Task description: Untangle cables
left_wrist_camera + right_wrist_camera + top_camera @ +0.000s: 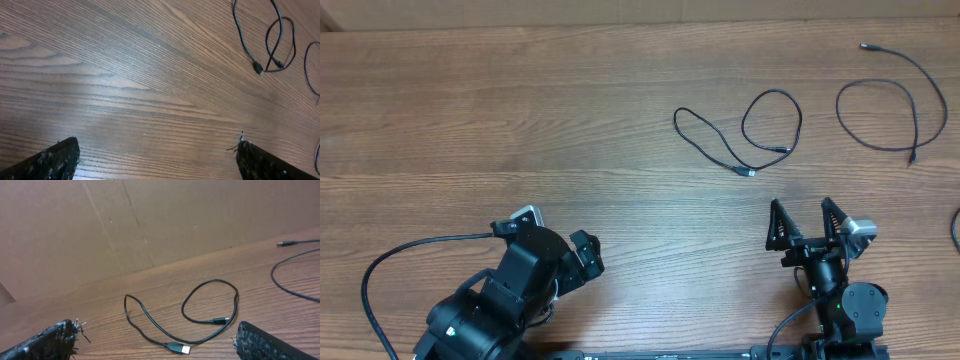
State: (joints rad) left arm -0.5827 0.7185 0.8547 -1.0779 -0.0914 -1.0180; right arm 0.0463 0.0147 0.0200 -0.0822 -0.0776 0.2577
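Wood-grain table (520,100) fills the overhead view, and your landmark on it is the looped black cable (772,93). A second black cable (838,103) lies in an open curve to the right of it, apart from it. The right gripper (807,222) sits on the near side of the looped cable, fingers spread wide with nothing between them. The left gripper (588,255) is well apart, to the near left of that cable.

In the left wrist view, your left gripper (159,150) stands wide open and holds nothing. The looped cable (243,40) lies far off at the upper right.

In the right wrist view, the right gripper (156,332) is equally wide and empty. The looped cable (236,300) lies straight ahead, its USB plug (180,349) nearest you. A brown cardboard wall (150,220) rises behind that cable.
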